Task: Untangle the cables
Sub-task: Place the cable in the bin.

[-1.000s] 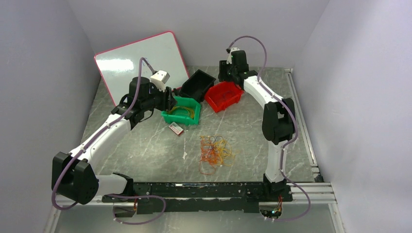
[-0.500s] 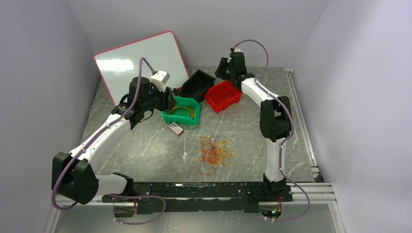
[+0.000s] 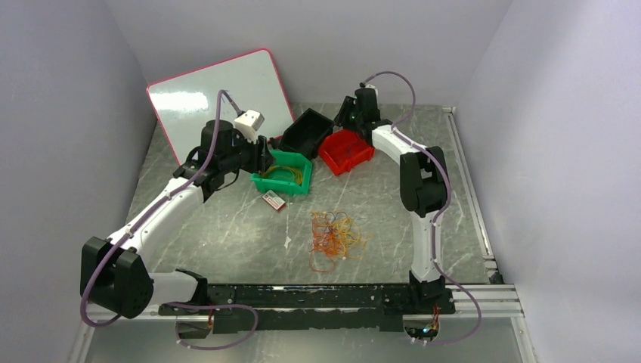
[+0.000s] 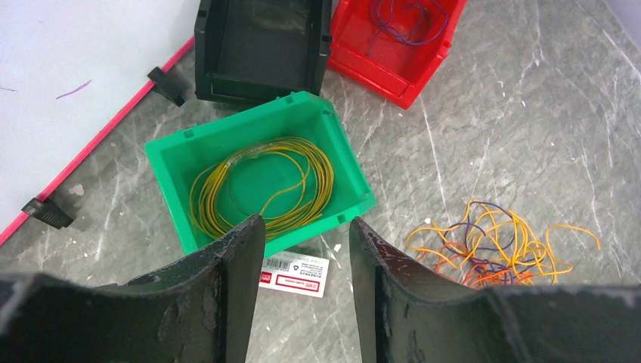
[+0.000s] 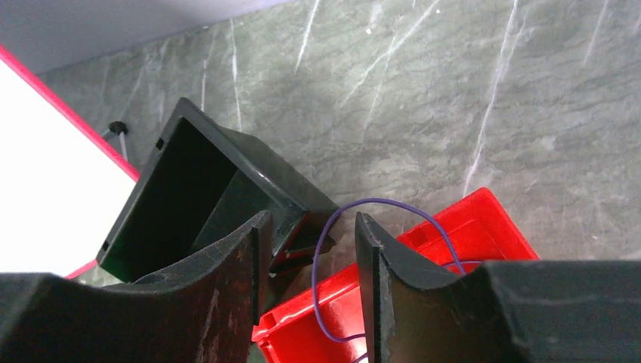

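Item: the cables (image 3: 335, 236), a loose knot of orange, yellow and red loops with some purple strands. It lies on the surface (image 3: 219, 234) midway between the side edges and nearer the near edge, and neither arm touches it. Sorted stock: one yellow coil (image 4: 261, 185) in the green bin (image 4: 170, 159); one purple strand (image 5: 378, 203) in the red bin (image 5: 484, 227); nothing visible in the black bin (image 5: 178, 197). The three bins cluster toward the far edge, beside a whiteboard (image 3: 219, 94) leaning at the far left corner. A small label card (image 3: 274, 200) lies just in front of the green bin. Left fingers (image 4: 234, 280): spread, holding nothing, above the near wall of the green bin. Right fingers (image 5: 227, 287): spread over the spot where the red and black bins meet. The purple loop stands up in the gap between them, not visibly pinched. Step in hand, as judged: leaving the bins to fetch another strand. Handling note: raise the right fingers straight up so the loop slips free and is not dragged out. At the knot, take one outer loop only, pin the rest with the other arm and draw slowly.
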{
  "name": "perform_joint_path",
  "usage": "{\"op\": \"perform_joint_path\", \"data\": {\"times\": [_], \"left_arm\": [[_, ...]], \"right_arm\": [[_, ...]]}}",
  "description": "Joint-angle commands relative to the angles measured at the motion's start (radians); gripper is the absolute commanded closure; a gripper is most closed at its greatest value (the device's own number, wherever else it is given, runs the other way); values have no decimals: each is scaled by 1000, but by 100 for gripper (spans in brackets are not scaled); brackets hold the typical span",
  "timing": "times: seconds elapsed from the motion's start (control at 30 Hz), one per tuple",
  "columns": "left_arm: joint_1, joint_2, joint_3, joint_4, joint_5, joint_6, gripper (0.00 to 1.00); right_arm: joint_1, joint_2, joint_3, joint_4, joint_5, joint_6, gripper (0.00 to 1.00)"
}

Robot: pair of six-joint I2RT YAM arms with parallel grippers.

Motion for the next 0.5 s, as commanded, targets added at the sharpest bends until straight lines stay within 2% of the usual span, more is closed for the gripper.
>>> {"op": "perform_joint_path", "data": {"times": [0.0,0.23,0.47], "left_arm": [[10,-3,38,-10,16,14,50],[10,0,38,-10,20,14,50],[10,-2,40,-12,12,18,50]], "right_arm": [[3,32,10,18,16,20,53],[1,64,36,28,12,25,60],[0,67,53,38,14,4,90]]}}
